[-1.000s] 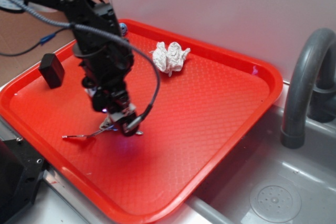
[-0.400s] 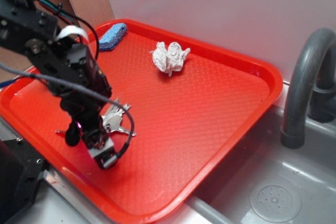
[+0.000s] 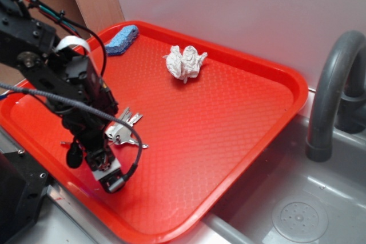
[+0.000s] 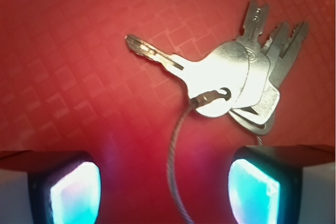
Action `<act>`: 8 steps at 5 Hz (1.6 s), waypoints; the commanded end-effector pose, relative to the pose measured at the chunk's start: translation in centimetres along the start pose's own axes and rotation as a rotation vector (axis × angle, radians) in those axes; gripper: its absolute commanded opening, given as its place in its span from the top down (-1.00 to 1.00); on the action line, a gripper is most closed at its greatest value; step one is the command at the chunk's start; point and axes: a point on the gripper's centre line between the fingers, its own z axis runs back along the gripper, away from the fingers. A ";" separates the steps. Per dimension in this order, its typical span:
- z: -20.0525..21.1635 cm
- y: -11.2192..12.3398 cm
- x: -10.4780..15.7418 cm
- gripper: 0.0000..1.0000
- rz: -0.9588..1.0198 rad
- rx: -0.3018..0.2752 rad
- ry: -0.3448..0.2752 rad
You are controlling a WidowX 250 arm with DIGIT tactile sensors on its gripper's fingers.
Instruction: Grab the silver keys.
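Note:
The silver keys [image 4: 231, 74] lie flat on the red tray [image 4: 68, 51], fanned from a ring, with a thin wire tail [image 4: 176, 166] curving down between my fingers. In the exterior view the keys [image 3: 123, 125] sit at the tray's front left, partly hidden behind my arm. My gripper [image 4: 165, 192] is open, its two glowing pads [image 4: 76, 192] wide apart, just short of the key bunch and holding nothing. Seen from outside, the gripper [image 3: 108, 174] points down near the tray's front edge.
A crumpled white paper wad [image 3: 185, 63] lies at the back middle of the tray [image 3: 229, 118]. A blue sponge [image 3: 121, 39] rests in the back left corner. A grey sink [image 3: 297, 210] and faucet [image 3: 331, 90] stand to the right.
My arm pulled away from the keys toward the front left edge of the tray. The keys stayed in place and now lie uncovered beside the gripper.

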 end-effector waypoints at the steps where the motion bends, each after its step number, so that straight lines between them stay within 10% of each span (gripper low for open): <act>1: -1.6 2.3 0.7 -1.00 -0.034 0.067 -0.024; 2: -1.6 2.8 1.3 1.00 -0.023 0.061 -0.043; 6: -0.8 3.3 1.3 1.00 -0.061 0.016 -0.028; 8: 8.8 3.7 6.2 1.00 0.050 -0.169 0.046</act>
